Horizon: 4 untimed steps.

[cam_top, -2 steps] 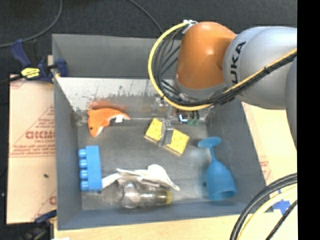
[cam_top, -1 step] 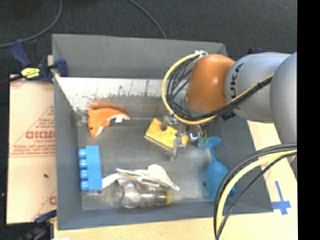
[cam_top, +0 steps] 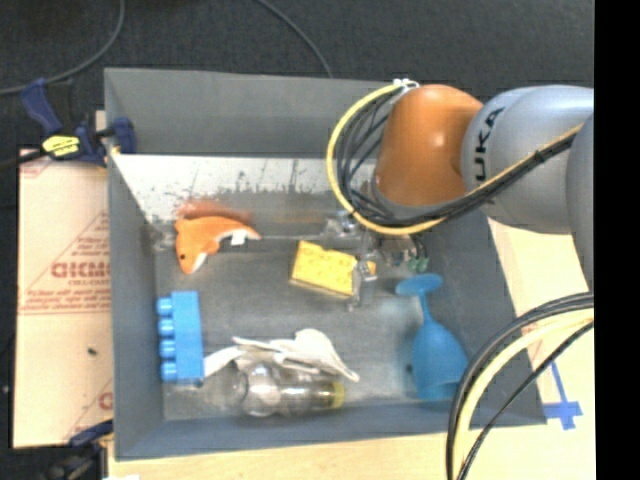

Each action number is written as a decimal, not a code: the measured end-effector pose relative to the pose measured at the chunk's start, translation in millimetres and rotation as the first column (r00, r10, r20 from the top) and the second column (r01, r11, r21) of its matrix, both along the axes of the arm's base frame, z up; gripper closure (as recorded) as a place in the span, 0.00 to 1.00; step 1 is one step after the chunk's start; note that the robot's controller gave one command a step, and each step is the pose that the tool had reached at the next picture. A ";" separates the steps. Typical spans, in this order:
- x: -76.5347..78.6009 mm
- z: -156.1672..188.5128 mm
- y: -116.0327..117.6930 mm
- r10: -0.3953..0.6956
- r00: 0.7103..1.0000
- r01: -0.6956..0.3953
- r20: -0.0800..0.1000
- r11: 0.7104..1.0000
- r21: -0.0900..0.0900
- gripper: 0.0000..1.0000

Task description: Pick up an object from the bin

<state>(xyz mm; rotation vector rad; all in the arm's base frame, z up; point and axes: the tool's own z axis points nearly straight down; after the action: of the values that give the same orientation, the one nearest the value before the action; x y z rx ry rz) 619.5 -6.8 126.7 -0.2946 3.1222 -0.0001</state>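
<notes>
Bin [cam_top: 220, 108]: grey metal, with a few loose things spread over its floor.
Gripper [cam_top: 362, 273]: we place it low near the middle, at the right edge of the yellow sponge block [cam_top: 322, 269].
Grip state: we cannot tell how far open it is, and we see nothing held.
Sponge position: flat on the floor, apart from the orange fish toy [cam_top: 205, 236] to the left and the blue toy goblet [cam_top: 432, 353] to the right.
Handling: we judge it light, soft and compressible, neither slippery nor fragile.
Hold: we suggest its two opposite side faces, squeezed gently.
</notes>
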 end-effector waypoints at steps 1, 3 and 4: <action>1.4 -10.8 -1.7 -0.146 0.989 0.146 0.003 0.989 0.002 0.00; 10.6 -52.3 -15.6 -0.318 0.948 0.318 0.010 0.948 0.009 1.00; 10.6 -52.3 -15.6 -0.318 0.948 0.318 0.010 0.948 0.009 1.00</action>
<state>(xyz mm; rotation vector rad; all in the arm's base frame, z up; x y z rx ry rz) 630.1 -22.5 74.4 0.2122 3.1173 0.0083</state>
